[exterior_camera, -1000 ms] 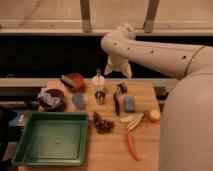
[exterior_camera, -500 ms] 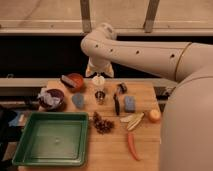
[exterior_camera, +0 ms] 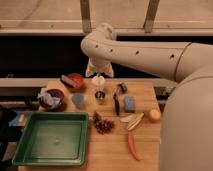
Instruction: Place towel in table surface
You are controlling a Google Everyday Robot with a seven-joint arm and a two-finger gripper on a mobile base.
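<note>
View: the camera view is looking down across the worktop (exterior_camera: 112, 152) from its near side.
Worktop: a light tan butcher-block top with visible plank lines is carrying all the loose items.
Arm: a white arm (exterior_camera: 140, 50) is reaching in from the right, bending at an elbow high above the far edge and pointing downward.
End effector: the end effector (exterior_camera: 99, 73) is hanging over the far middle of the worktop, directly above a small white object (exterior_camera: 98, 81). Its fingers are standing released and are gripping nothing.
Towel: the towel (exterior_camera: 48, 96), pale blue-grey and wrinkled, is lying bunched inside a purple bowl (exterior_camera: 56, 104) near the left edge, well apart from the end effector.
Orange bowl: an orange-red bowl (exterior_camera: 76, 82) is sitting behind and to the right of the purple bowl, with something dark inside it.
Flat piece: a small blue-grey rounded piece (exterior_camera: 78, 100) is lying just right of the purple bowl.
Cup: a small dark cup (exterior_camera: 100, 96) is standing just in front of the white object.
Utensil: a dark utensil (exterior_camera: 116, 104) is lying between the cup and a blue sponge block (exterior_camera: 130, 103).
Tray: a green tray (exterior_camera: 50, 115) is occupying the near left corner.
Cluster: a brown spiky cluster (exterior_camera: 102, 124) is lying beside the tray's far right corner.
Right side: pale wedges (exterior_camera: 132, 121) are lying next to a round orange fruit (exterior_camera: 154, 115), and a long orange-red item (exterior_camera: 132, 146) is lying nearer the front edge.
</note>
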